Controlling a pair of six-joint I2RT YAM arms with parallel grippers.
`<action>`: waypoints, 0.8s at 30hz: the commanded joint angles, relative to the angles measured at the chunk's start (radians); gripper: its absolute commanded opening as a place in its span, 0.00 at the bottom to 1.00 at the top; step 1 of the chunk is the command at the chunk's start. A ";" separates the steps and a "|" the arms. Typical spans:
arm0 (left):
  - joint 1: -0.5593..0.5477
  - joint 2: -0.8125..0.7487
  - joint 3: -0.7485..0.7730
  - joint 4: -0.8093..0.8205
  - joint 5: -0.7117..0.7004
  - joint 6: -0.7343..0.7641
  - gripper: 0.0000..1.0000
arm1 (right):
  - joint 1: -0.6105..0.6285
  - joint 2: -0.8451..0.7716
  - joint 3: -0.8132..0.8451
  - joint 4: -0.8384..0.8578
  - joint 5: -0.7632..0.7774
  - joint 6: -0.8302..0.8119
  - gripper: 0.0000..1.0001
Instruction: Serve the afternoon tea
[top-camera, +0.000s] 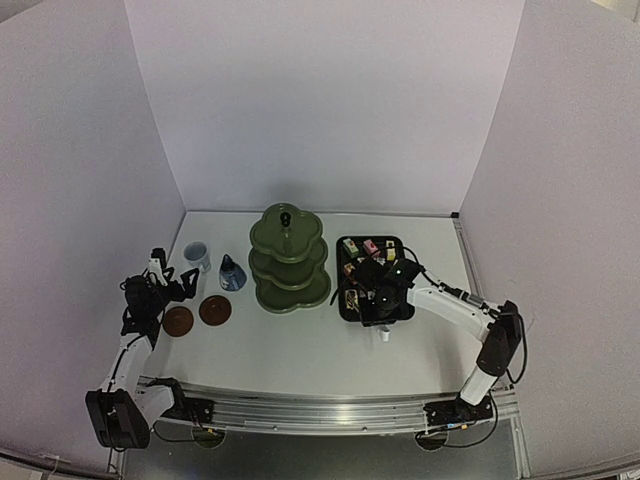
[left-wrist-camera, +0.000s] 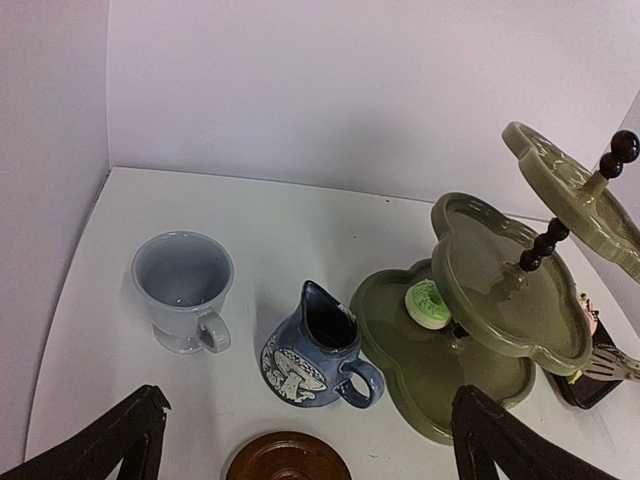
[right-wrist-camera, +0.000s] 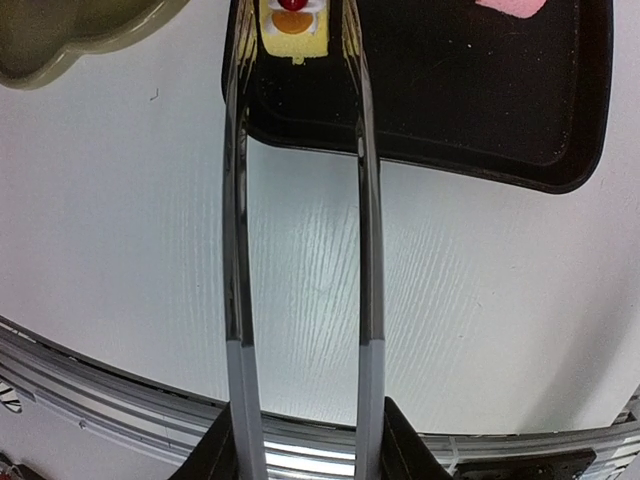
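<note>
Cakes (top-camera: 368, 247) for the afternoon tea lie on the black tray (top-camera: 341, 285) at the right of the bench (top-camera: 300, 350), just beside the olive-green stand (top-camera: 288, 262) in the middle. One green donut (left-wrist-camera: 429, 301) sits on the stand's lowest tier. To the left stand the cup (top-camera: 197, 256) and the blue jug (top-camera: 232, 272), with the two brown coasters (top-camera: 215, 310) nearer and bare.

The step in hand looks like moving cakes from tray to stand. The right tool (right-wrist-camera: 305, 445) pinches the metal tongs (right-wrist-camera: 235, 250), pressing on the outside of both blades. The blade tips stand either side of a yellow cake (right-wrist-camera: 292, 25) with a red and orange top, at a corner of the tray close to the stand. Whether the blades press on the cake or merely flank it, I cannot tell.

The next move likely calls for a gentle squeeze that grips without crushing. Then comes a lift clear of the tray's lip and a short carry left to a free tier.

The right arm reaches from its near-right base, forearm running left and far over the tray, wrist tipped down. The left arm is folded at the near left. The left tool (top-camera: 165, 283) is spread wide and holds nothing, hovering near the coasters and facing the cup and jug.
</note>
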 joint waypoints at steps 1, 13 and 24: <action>-0.003 -0.010 0.002 0.007 0.005 0.012 1.00 | 0.006 0.024 0.042 -0.006 0.017 -0.011 0.38; -0.003 -0.007 0.003 0.010 0.004 0.013 1.00 | 0.004 0.085 0.091 -0.004 0.051 -0.044 0.35; -0.002 -0.013 0.001 0.010 0.001 0.012 1.00 | 0.004 0.096 0.086 -0.005 0.059 -0.063 0.13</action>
